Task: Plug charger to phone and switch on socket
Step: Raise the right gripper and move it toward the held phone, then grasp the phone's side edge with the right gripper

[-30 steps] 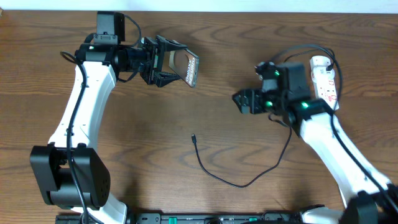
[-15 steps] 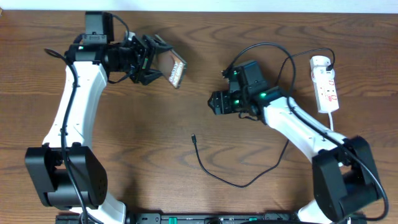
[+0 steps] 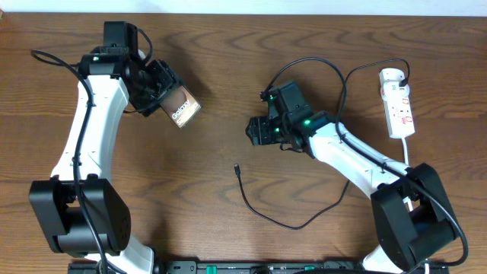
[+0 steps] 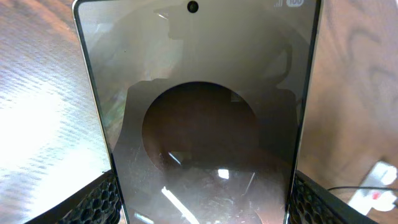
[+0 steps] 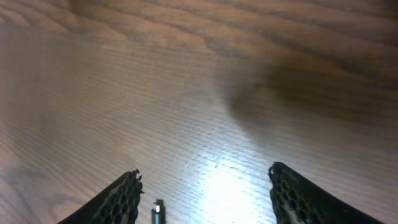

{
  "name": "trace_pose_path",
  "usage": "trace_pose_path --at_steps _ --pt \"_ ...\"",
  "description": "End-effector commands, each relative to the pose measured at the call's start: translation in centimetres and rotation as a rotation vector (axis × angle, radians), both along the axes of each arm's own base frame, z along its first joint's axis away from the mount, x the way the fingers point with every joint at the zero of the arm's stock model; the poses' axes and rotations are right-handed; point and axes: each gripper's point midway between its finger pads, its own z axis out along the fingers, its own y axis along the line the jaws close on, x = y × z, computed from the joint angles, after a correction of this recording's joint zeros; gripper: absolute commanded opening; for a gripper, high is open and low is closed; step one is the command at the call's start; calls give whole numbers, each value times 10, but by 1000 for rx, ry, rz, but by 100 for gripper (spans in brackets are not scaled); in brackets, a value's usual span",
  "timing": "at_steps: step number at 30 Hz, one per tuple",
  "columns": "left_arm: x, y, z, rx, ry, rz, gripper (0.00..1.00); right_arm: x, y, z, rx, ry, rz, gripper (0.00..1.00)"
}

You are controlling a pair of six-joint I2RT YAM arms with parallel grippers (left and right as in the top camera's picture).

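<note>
My left gripper (image 3: 163, 95) is shut on the phone (image 3: 183, 111), a dark glossy rectangle with white "Galaxy" lettering, held above the table at the upper left. In the left wrist view the phone (image 4: 202, 112) fills the frame between my two fingers. The charger, a thin black cable (image 3: 281, 223), lies on the table in a curve, its connector tip (image 3: 237, 169) at mid-table. My right gripper (image 3: 253, 131) is open and empty, above and a little right of the tip. The tip (image 5: 157, 211) shows at the bottom of the right wrist view between the fingers. The white socket (image 3: 399, 103) lies at the far right.
The socket's thick white cord (image 3: 405, 152) runs down the right side past my right arm. The socket also shows at the lower right of the left wrist view (image 4: 373, 190). The table's far edge (image 3: 304, 14) runs along the top.
My left gripper has swung the phone left and down, turning it. My right gripper has moved left from near the socket toward the connector tip.
</note>
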Motion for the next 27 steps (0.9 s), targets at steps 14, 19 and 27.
trace_pose_path --at_steps 14,19,27 --pt "-17 5 1 -70 131 269 8 22 69 65 407 -63 21 45" --pt "-19 1 1 -113 162 346 7 28 75 77 469 -71 -9 47" --pt "-20 -15 4 -167 185 355 7 23 96 97 553 -102 25 51"
